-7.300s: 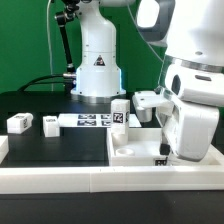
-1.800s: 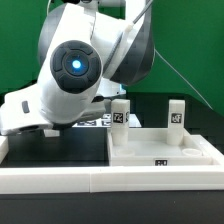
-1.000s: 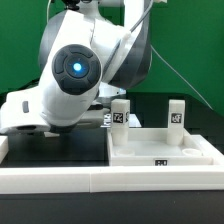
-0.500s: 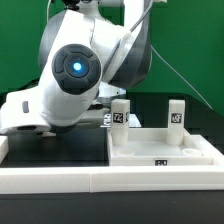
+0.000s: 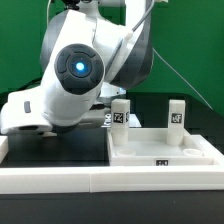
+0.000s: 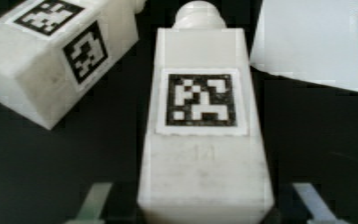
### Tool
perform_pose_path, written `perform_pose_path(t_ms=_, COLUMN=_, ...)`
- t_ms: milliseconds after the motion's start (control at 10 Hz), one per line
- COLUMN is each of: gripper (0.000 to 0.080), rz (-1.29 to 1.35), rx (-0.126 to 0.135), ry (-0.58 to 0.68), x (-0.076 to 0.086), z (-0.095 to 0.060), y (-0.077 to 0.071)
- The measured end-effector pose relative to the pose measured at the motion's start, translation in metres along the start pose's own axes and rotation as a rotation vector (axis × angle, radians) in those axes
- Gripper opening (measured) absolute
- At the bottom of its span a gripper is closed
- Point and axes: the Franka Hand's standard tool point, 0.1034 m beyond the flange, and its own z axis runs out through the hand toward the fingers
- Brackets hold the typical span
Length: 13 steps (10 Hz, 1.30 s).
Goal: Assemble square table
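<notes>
The claw [image 6: 199, 200] sits straight over a leg [image 6: 202, 110] that lies flat on the black worktop [image 5: 60, 150] with its tag facing up. One finger [image 6: 98, 200] stands on each long side of the leg. The leg's long axis runs square across the line between the fingers. Its rounded peg end points away from the wrist, and its blunt end lies between the fingers. A thin dark sliver shows between each finger and the leg, so I cannot tell whether the pads pinch it or only flank it.

A second leg [image 6: 51, 50] lies just beside the first, slewed at an angle and apart from it. A corner of a white tag sheet lies beside the peg end, with bare worktop between.

In the exterior view the arm [image 5: 75, 70] fills the exterior view's left and hides both the claw and the leg. The top [image 5: 160, 150] lies to the exterior view's right, near the front. Two legs already stand upright at its far corners, one [image 5: 120, 112] and the other [image 5: 177, 113]. Its near corners carry none.

By my reading, the coming move depends on this square-on alignment. The leg must be gripped across its narrow width, lifted, turned peg-down and carried toward the exterior view's right to a free corner.
</notes>
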Motion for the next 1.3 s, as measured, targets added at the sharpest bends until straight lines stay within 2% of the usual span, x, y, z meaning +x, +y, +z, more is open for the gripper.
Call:
perform_pose_path(t_ms=200, gripper=0.029, rz=-0.006, rx=0.004, ry=0.002, x=-0.005, z=-0.009, y=0.0)
perform_pose_path(t_ms=600, gripper=0.029, rz=-0.034, rx=0.017, ry=0.035, x=-0.031, z=-0.059, y=0.001)
perform_pose_path(t_ms=700, gripper=0.029, rz=-0.034, rx=0.015, ry=0.041, x=-0.031, z=-0.063, y=0.002)
perform_pose_path(t_ms=1000, gripper=0.029, rz=-0.034, rx=0.015, ry=0.039, x=-0.03, z=-0.062, y=0.001)
perform_pose_path(t_ms=1300, gripper=0.029, rz=-0.032, rx=0.005, ry=0.081, x=-0.036, z=-0.09, y=0.001)
